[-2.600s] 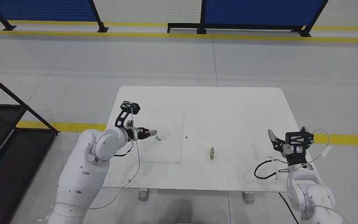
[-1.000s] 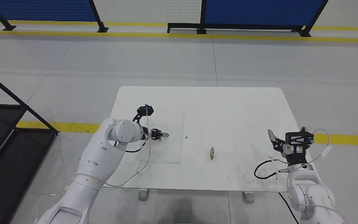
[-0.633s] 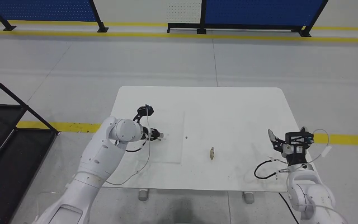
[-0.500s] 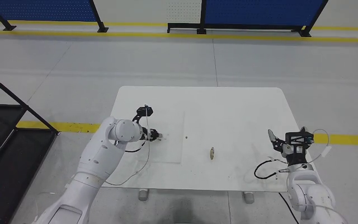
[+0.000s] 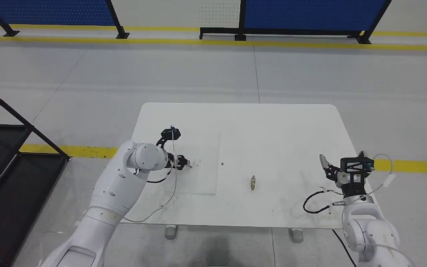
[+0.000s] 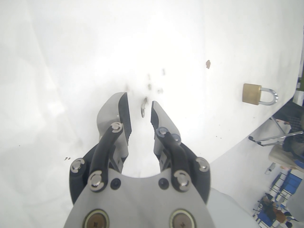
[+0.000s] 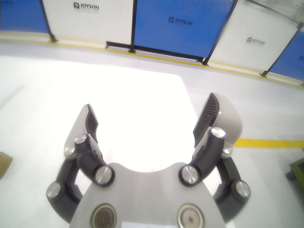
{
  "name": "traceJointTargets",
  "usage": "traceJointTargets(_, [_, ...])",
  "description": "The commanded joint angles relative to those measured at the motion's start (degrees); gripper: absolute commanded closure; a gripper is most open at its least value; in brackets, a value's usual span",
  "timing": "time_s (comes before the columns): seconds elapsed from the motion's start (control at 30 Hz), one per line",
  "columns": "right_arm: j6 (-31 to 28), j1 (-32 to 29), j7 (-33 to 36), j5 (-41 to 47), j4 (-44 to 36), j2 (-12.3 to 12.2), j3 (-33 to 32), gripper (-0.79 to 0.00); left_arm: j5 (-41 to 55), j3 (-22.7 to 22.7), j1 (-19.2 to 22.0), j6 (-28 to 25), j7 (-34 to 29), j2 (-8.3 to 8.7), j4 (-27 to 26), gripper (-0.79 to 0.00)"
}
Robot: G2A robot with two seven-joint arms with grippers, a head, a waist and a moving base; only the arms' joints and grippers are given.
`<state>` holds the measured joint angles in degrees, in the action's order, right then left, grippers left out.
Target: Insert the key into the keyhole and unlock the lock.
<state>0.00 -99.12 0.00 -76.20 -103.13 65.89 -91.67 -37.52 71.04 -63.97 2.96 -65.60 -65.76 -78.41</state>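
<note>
A small silver key lies flat on the white table, between the fingertips of my left gripper. The jaws are narrowly open, with a gap on each side of the key. In the top view this gripper is left of the table's centre, with the key at its tips. The brass padlock with a silver shackle lies on its side farther right, near the table's front edge. My right gripper hovers wide open with nothing in it at the table's right edge.
A thin white sheet covers the table's left-centre, under the key. Small dark specks dot the surface near the key. The table's front edge runs close behind the padlock. Blue and white partition panels stand beyond the table.
The left arm swung in from the table's left side and brought its gripper over the key. In the last second it drew back slightly. The right arm and the padlock have not moved.
</note>
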Motion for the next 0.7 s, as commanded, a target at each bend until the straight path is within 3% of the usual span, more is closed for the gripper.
traceJointTargets(0.0, [0.0, 0.0, 0.0, 0.0, 0.0, 0.0, 0.0, -0.785, 0.5, 0.1, 0.0, 0.0, -0.3, 0.05, 0.1, -0.160])
traceJointTargets(0.37, [0.0, 0.0, 0.0, 0.0, 0.0, 0.0, 0.0, -0.785, 1.1, -0.4, 0.0, -0.2, -0.5, 0.34, 0.3, -0.083])
traceJointTargets(0.67, [0.0, 0.0, 0.0, 0.0, 0.0, 0.0, 0.0, -0.785, 1.5, -1.1, 0.4, -0.3, -0.2, 0.48, 0.6, -0.108])
